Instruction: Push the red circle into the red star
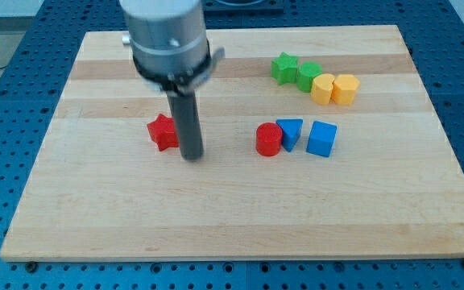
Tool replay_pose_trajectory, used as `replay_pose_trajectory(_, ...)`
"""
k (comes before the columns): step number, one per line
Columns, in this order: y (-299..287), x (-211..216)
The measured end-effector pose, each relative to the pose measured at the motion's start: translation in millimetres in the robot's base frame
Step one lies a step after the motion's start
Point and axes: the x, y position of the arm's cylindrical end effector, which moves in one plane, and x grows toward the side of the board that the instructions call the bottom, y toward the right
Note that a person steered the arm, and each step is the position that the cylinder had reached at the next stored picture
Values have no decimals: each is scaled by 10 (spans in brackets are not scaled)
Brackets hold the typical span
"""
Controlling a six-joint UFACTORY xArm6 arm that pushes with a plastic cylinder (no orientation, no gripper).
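The red circle (268, 139) is a short red cylinder right of the board's middle, touching a blue triangle (291, 132) on its right. The red star (163, 131) lies left of the middle. My tip (192, 156) rests on the board just right of the red star, very close to it, and well left of the red circle. The dark rod rises from it to the grey arm body at the view's top.
A blue cube (321, 138) sits right of the blue triangle. At the upper right lie a green star (283, 68), a green block (308, 76) and two yellow blocks (323, 89) (345, 89) in a row. The wooden board (135, 217) lies on a blue perforated table.
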Motion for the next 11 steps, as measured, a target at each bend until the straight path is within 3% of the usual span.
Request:
replay_pose_trajectory(1,591,317)
replay_pose_trajectory(2,1234,218)
replay_pose_trajectory(3,1295,-101)
replay_pose_trajectory(6,943,-645)
replay_pose_trajectory(9,167,-610)
replay_pose_trajectory(11,127,-862)
